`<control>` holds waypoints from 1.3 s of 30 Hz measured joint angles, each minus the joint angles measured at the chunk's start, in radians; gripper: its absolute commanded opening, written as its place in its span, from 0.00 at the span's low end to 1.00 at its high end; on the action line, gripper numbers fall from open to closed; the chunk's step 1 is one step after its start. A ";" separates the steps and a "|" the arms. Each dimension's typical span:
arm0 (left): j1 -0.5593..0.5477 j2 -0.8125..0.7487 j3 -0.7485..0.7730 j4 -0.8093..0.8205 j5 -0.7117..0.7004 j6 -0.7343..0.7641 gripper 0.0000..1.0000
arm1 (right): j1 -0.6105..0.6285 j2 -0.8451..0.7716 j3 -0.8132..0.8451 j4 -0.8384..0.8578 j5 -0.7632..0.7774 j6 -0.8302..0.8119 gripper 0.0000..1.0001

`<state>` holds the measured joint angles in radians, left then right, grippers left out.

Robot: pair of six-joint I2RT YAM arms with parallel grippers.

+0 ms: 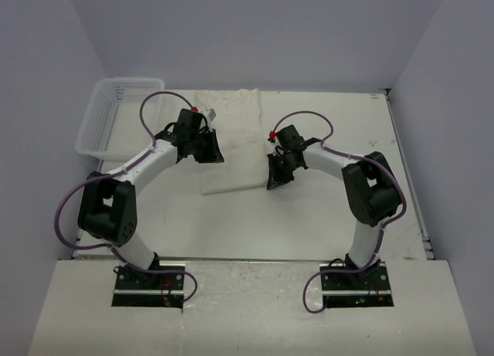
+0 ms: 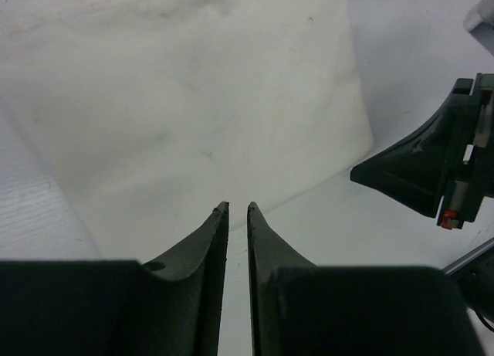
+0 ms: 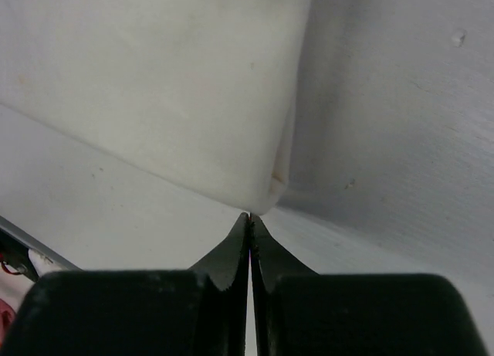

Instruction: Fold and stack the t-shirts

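Both claws at one folded t-shirt [image 1: 231,140] on the table [image 1: 332,217].
Right claw [image 3: 249,215]: jaws fully closed, tips touching the shirt's near right corner; a pinch on fabric cannot be confirmed. Left claw [image 2: 238,207]: jaws slightly apart, nothing between them, at the shirt's left edge. T-shirt lies mid-table, toward the far edge. White mesh basket [image 1: 116,113]: far left corner.

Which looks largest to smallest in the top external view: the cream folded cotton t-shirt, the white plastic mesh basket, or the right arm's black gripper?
1 and 2, unranked: cream folded cotton t-shirt and white plastic mesh basket look about alike.
3: right arm's black gripper, clearly smallest.
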<state>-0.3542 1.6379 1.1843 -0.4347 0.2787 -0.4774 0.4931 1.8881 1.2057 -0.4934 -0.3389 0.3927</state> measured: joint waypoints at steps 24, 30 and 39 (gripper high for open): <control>0.000 -0.142 -0.136 -0.053 -0.004 0.054 0.17 | 0.026 -0.061 -0.026 0.053 0.060 0.023 0.51; 0.000 -0.193 -0.148 -0.062 -0.016 0.072 0.17 | 0.008 -0.034 0.009 0.053 0.060 0.023 0.52; 0.000 -0.166 -0.188 -0.060 -0.014 0.074 0.18 | -0.015 0.011 0.036 0.061 0.058 0.029 0.50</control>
<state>-0.3542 1.4715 0.9966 -0.4950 0.2649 -0.4034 0.4778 1.8992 1.2419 -0.4324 -0.2806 0.4213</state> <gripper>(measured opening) 0.173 0.513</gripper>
